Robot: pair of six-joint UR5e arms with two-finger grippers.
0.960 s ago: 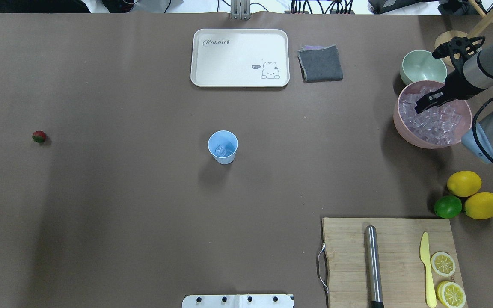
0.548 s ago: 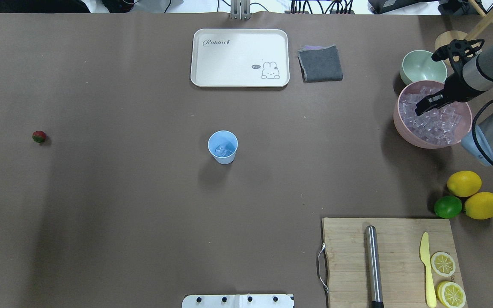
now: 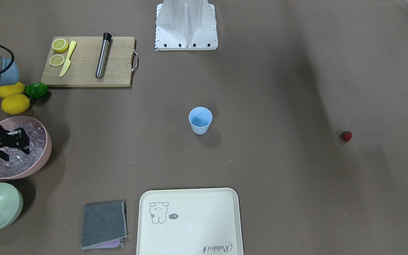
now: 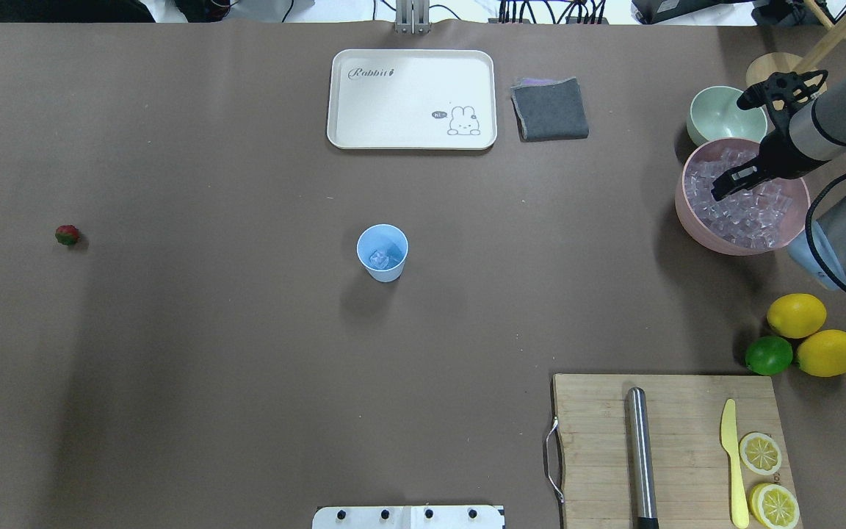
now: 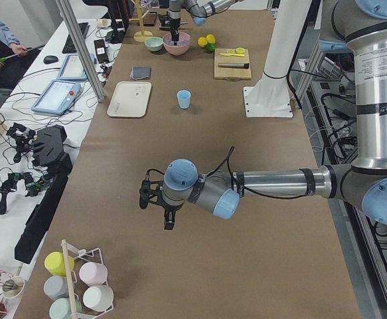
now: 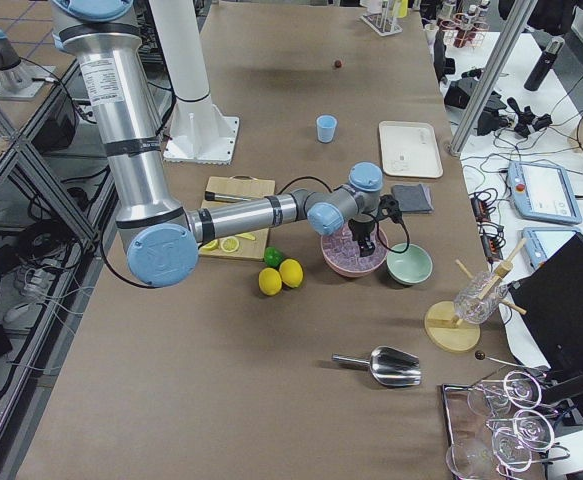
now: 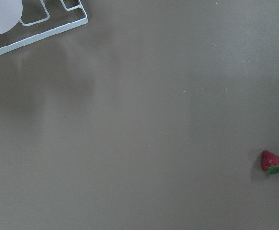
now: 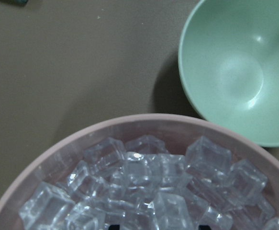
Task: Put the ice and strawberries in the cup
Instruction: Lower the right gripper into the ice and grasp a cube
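**Ice may slip on the way**

A smooth cube of ice (image 8: 144,182) may slip out before it gets to the cup (image 4: 382,253) in the middle of the worktop (image 4: 247,330); the right gripper (image 4: 722,189), at the right edge over the pink bowl (image 4: 687,217), is partly open, tips among the cubes, gripping none yet; the strawberry (image 4: 67,235) lies far left; whether the left gripper (image 5: 168,220) is open, I cannot tell.

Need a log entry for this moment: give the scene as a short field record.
cup: light blue plastic tumbler, upright on brown table, ice inside
ice: clear cubes heaped in round pink bowl
strawberry: small red strawberry, alone on table, outside cup
right gripper: over pink bowl's ice; jaw state unclear
left gripper: above table, not at strawberry; jaw state unclear
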